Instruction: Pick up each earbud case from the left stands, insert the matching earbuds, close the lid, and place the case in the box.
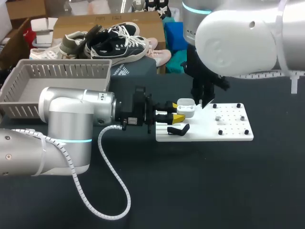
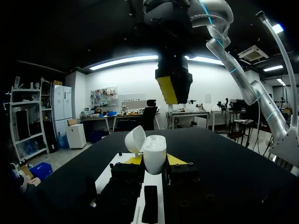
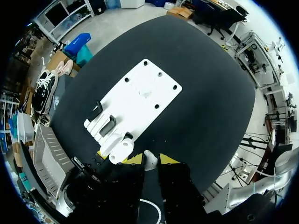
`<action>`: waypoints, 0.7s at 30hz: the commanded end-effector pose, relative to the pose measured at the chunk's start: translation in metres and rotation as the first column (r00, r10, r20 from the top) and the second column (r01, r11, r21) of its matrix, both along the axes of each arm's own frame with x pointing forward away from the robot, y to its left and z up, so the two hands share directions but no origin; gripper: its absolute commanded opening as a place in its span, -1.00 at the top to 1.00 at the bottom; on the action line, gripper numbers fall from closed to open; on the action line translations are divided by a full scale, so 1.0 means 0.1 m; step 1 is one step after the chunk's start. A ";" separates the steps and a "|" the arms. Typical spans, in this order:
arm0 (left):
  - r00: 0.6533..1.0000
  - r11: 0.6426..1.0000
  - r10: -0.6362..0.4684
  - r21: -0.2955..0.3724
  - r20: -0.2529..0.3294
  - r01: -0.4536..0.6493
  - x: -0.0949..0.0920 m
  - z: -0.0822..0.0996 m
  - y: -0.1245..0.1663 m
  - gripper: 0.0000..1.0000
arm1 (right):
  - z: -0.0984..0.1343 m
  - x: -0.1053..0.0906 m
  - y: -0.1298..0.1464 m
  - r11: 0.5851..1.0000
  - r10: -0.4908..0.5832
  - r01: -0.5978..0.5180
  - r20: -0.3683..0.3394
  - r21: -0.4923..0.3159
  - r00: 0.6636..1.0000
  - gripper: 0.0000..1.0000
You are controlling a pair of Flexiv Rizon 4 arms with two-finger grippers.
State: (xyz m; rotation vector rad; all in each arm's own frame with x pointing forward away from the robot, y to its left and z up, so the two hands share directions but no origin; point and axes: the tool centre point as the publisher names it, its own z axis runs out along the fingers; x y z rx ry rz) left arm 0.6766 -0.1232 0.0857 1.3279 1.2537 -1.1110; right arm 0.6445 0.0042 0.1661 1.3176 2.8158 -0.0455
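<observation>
Left gripper [image 2: 154, 160]: I have it clenched on the earbud case [image 2: 154, 150], one yellow tip on each side and the lid [image 2: 135, 139] tipped open.
Right gripper [image 3: 150, 159]: it hangs higher up and to the right of the open case, pinching a small white earbud [image 3: 149, 157].
Case position: over the white board [image 1: 231, 130], at the end nearest my left arm and beside a black stand [image 1: 178, 130].
Box [image 1: 62, 76]: grey, on the desk [image 1: 200, 186] behind my left arm, well apart from the board.

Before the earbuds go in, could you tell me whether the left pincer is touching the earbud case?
Touching. The left wrist view shows the left pincer with its yellow tips pressed against both sides of the open earbud case.
</observation>
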 end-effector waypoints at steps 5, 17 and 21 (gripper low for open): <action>1.000 1.000 0.003 -0.002 0.001 -0.003 -0.01 0.00 0.00 1.00 | 0.05 0.20 0.02 0.993 -0.114 0.114 -0.026 -0.023 0.993 1.00; 1.000 1.000 0.003 -0.002 0.001 -0.003 -0.01 0.00 0.00 1.00 | 0.04 0.19 0.10 0.994 -0.104 0.103 -0.025 -0.033 0.994 1.00; 1.000 1.000 0.003 -0.002 0.001 -0.003 -0.01 0.00 0.00 1.00 | 0.03 0.19 0.11 0.994 -0.103 0.102 -0.026 -0.030 0.994 1.00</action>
